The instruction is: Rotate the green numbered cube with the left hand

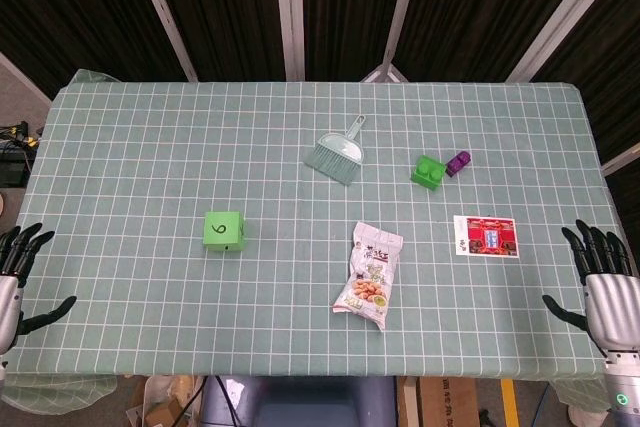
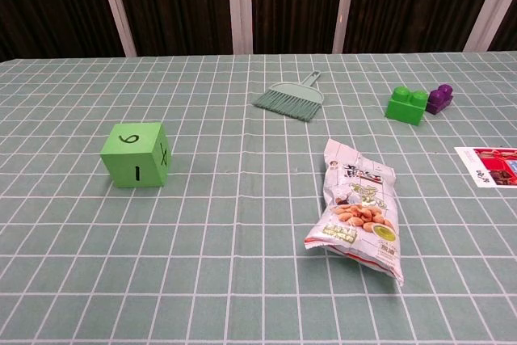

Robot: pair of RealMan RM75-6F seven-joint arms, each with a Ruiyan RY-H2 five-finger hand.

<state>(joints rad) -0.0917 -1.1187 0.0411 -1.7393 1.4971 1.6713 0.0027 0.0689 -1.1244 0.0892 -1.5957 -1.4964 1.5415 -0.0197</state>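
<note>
The green numbered cube (image 1: 224, 231) (image 2: 136, 153) sits on the checked tablecloth, left of centre. A 6 shows on its top face and a 1 on the face towards me. My left hand (image 1: 20, 272) hovers at the table's near left edge, well to the left of the cube, fingers spread and holding nothing. At the near right edge is my right hand (image 1: 603, 287), also with its fingers apart and empty. Neither hand shows in the chest view.
A bag of nuts (image 1: 369, 275) (image 2: 358, 208) lies near the centre front. A small green brush (image 1: 338, 152) (image 2: 291, 97) lies further back. A green brick (image 1: 428, 171) (image 2: 405, 103) and a purple brick (image 1: 458, 162) (image 2: 439, 98) sit at the right, with a red card (image 1: 485, 236) (image 2: 491, 166) in front of them.
</note>
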